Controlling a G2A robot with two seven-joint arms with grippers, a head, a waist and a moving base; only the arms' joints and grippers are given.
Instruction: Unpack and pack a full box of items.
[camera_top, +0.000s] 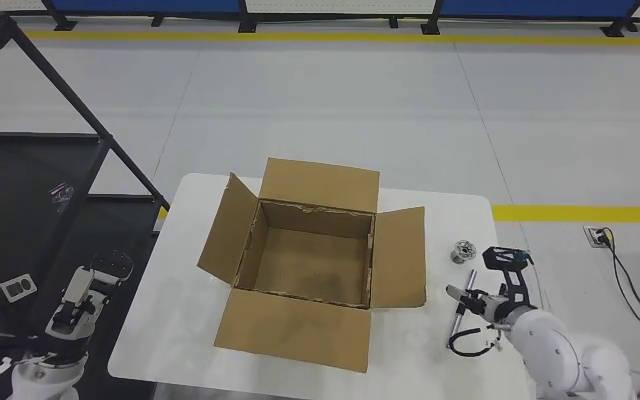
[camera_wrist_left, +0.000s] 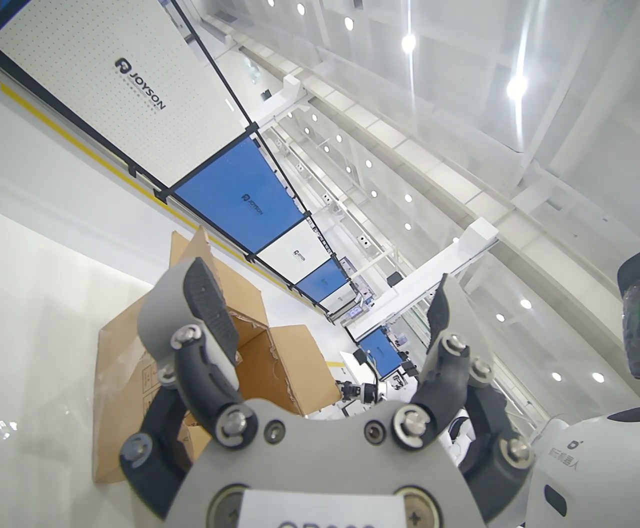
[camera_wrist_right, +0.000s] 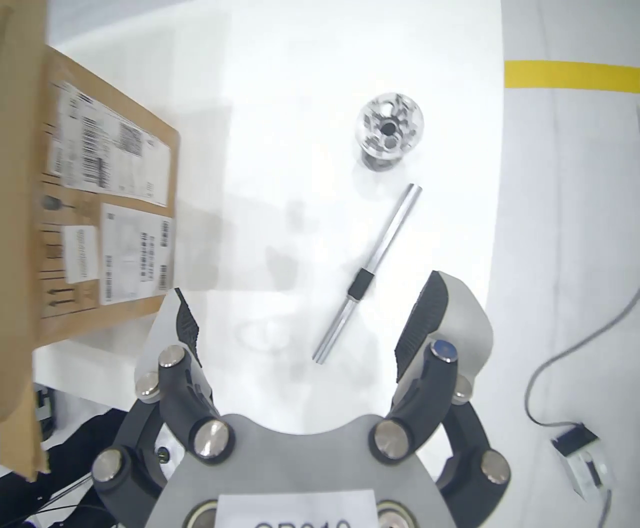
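Cardboard box (camera_top: 295, 330) sits open mid-table, seemingly empty, so unpacking looks done. A metal rod (camera_wrist_right: 370, 272) and a spool-like metal part (camera_wrist_right: 390, 127) lie on the table (camera_top: 190, 310) beside it, awaiting repacking. Right gripper (camera_wrist_right: 307, 292) hangs over the rod, jaws wide, holding nothing. Left gripper (camera_wrist_left: 320, 277), off the table's edge, is equally spread and empty.

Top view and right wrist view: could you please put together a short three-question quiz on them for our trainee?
1. True or false: the cardboard box stands on the table with its flaps open.
2. Fill in: the right gripper has its jaws ____.
3. The metal rod lies: A) inside the box; B) on the table near the round metal part; C) in the right gripper.
Key: 1 true; 2 open; 3 B.
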